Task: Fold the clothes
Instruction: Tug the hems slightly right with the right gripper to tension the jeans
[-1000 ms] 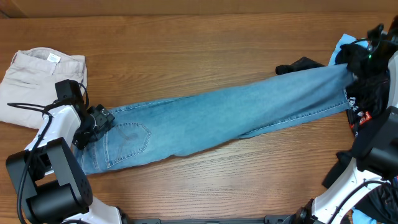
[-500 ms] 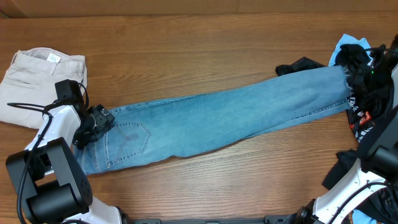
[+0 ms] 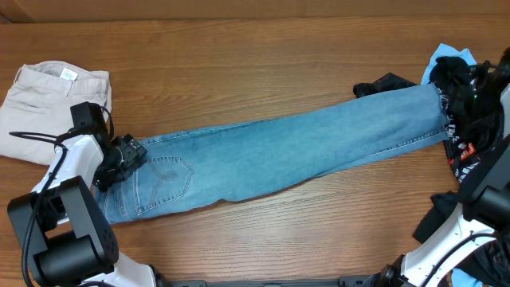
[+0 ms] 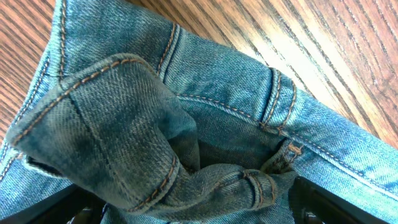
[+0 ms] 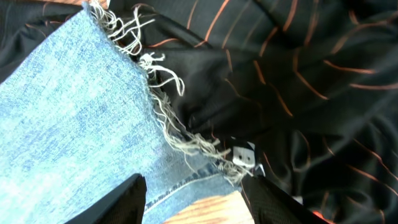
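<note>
Denim jeans (image 3: pixel 271 151), light blue, stretched flat across bench (image 3: pixel 239 48), near left to far right. Left pincer (image 4: pixel 186 205) clamped on bunched waistband (image 4: pixel 124 124); right pincer (image 5: pixel 196 202) apart over frayed hem (image 5: pixel 180 134), against black jersey (image 5: pixel 298 81). Advised: grip hem alone, clear of jersey; carry towards waistband, edges matched.

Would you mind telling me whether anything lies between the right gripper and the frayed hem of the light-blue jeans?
Nothing visible covers the frayed hem of the long light-blue denim jeans; the right gripper hangs open just over it. The black printed jersey lies against that hem, so one finger may catch it too.
</note>
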